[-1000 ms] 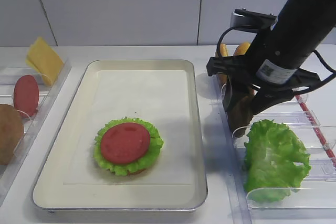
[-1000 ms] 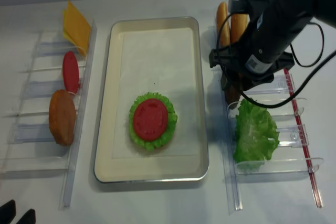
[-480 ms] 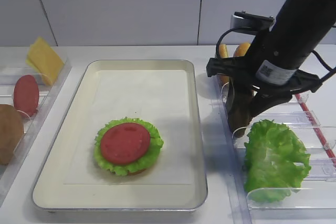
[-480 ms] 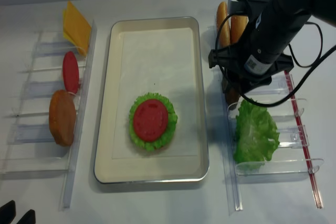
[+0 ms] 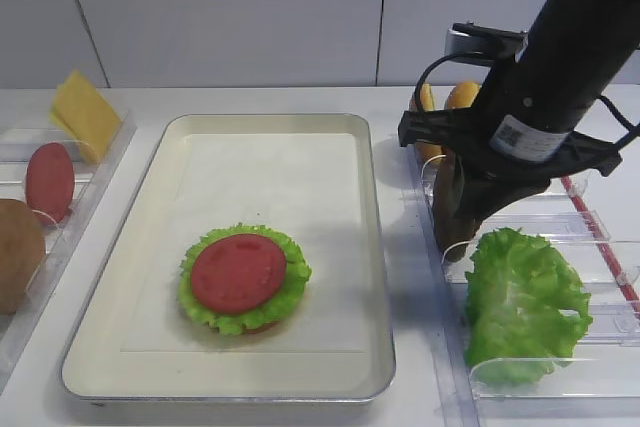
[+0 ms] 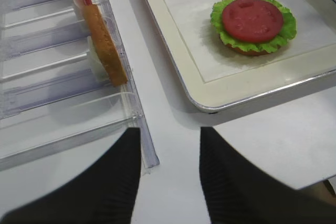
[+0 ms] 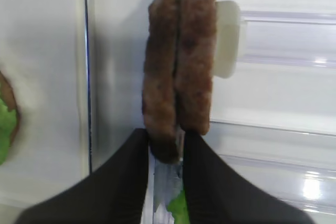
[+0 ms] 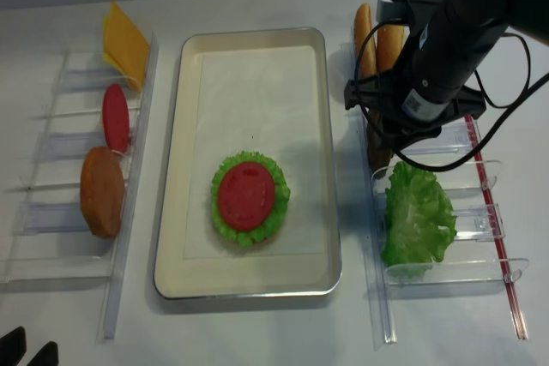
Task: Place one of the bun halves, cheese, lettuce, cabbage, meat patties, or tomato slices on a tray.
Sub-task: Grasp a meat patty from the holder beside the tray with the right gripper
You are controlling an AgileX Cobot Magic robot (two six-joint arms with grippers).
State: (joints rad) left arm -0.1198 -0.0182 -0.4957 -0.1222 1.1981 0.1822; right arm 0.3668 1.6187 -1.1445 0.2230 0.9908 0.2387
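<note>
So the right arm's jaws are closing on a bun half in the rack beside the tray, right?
Not a bun half. The right wrist view shows the right gripper closing on the meat patties, standing on edge in the rack beside the tray.

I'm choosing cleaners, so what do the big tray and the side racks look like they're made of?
The tray looks like cream-coated metal: its rolled rim glints silvery, with a matte white liner inside. The racks look like clear glossy plastic, since you can see through them and they catch highlights.

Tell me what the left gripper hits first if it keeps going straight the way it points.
Probably the bare white tabletop: the left gripper points at the strip between the clear rack and the tray. Further on, the tray's corner seems nearest, though depth is unclear.
</note>
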